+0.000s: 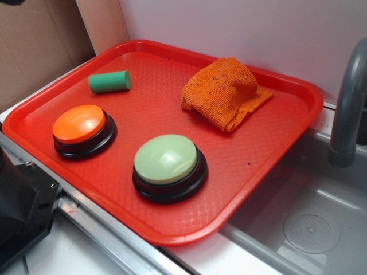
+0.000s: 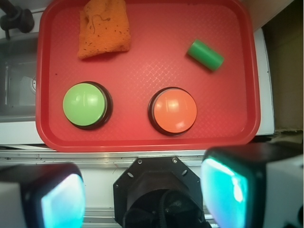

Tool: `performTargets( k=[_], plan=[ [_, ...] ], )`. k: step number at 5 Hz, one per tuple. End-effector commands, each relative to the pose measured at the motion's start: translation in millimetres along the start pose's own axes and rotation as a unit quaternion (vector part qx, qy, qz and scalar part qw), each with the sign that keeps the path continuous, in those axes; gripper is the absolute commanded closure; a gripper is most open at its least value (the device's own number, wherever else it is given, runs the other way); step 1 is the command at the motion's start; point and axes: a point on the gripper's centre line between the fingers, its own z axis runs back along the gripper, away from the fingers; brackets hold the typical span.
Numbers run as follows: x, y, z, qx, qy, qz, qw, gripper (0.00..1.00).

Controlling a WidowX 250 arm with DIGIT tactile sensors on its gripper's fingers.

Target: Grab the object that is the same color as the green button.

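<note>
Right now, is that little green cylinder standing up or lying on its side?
Lying on its side. The green cylinder rests lengthwise on the red tray, one round end face showing sideways, untouched.

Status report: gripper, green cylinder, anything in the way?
Gripper open, above tray edge. Green cylinder lying free, far corner. Orange button sits between.

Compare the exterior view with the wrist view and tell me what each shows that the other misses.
Only the exterior view shows the grey faucet upright and the sink basin with its whole drain.

Only the wrist view shows the gripper: its two finger pads stand wide apart, open and empty, hanging outside the tray's near edge.

Both show the red tray holding the green cylinder lying on its side, the green button, the orange button and the crumpled orange cloth, all apart from each other.
</note>
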Motion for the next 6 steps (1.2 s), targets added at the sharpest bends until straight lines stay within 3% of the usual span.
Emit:
performTargets(
  k=[1, 3, 5, 6],
  plan=[
    [0, 0, 0, 0.0, 0.0, 0.0, 1.0, 0.0],
    [15, 27, -11, 0.008, -0.024, -0.111, 0.994, 0.0],
    [43, 67, -14, 0.043, -0.016, -0.224, 0.974, 0.0],
    [58, 81, -23, 0.039, -0.025, -0.259, 0.965, 0.0]
  ],
)
